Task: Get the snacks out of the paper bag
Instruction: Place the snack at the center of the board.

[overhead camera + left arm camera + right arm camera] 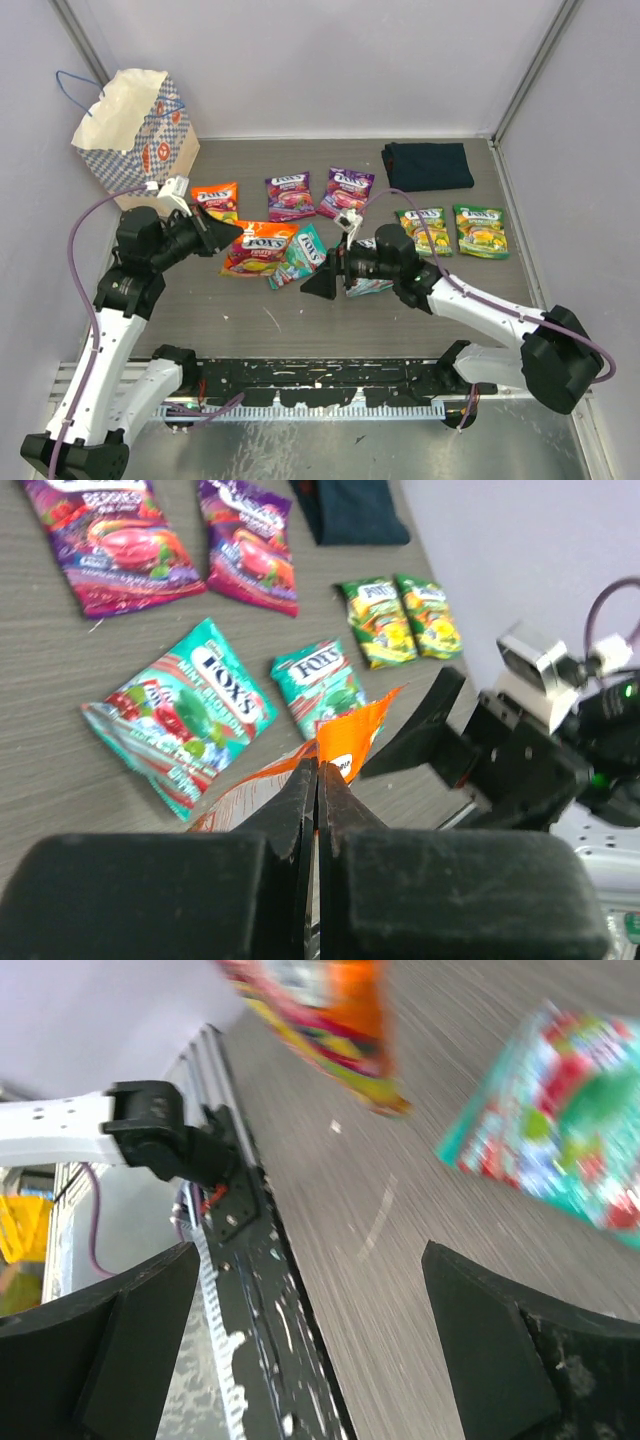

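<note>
Left hand [317,768] pinches orange packet [352,742], right hand [320,283] apart; two purple packets [289,195], two green packets [481,230].

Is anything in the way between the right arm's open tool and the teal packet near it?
Nothing visible. Only bare tabletop lies between the right tool and the teal packet. The left tool's orange packet is not between them.

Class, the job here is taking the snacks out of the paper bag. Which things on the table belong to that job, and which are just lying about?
Belong to the job:
- paper bag
- orange packet, pinched in the left gripper
- other orange packet, near the bag
- two purple packets
- two teal packets
- two green packets

Just lying about:
- dark folded cloth
</note>
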Robot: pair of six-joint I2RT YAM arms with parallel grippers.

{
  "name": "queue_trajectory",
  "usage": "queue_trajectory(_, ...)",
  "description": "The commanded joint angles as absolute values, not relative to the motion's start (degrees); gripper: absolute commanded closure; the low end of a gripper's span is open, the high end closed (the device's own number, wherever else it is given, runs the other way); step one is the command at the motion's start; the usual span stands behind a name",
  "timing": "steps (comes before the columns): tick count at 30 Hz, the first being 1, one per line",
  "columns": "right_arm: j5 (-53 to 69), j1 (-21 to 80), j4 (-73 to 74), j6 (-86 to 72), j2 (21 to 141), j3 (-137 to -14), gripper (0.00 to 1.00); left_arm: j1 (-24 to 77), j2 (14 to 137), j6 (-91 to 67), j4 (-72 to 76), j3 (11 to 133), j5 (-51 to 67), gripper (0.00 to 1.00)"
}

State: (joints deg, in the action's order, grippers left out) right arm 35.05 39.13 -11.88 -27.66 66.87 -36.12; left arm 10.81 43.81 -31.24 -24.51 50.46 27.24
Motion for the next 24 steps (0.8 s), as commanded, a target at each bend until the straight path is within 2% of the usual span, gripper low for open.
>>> queue_trajectory(1, 28.69, 46.63, -42.39, -25.48, 66.8, -34.31, 0.0, 10.85, 42.45, -39.3, -17.52, 53.62, 29.92, 1.0)
queue_trajectory(8, 25.7, 48.25, -69.21, -20.75, 74.7, -28.89, 0.0, 10.89, 42.65, -46.73, -10.69, 53.52, 33.13, 1.0)
queue_trajectory(19, 27.98, 48.43, -91.85, -14.99, 85.76, -23.45, 0.0, 10.83, 44.06, -49.44, -6.93, 58.43, 35.62, 1.0)
queue_trajectory(24, 30.4, 49.17, -96.01, -13.57, 90.73, -25.29, 0.0, 10.89, 44.66, -53.29, -0.68, 57.47, 38.48, 1.0)
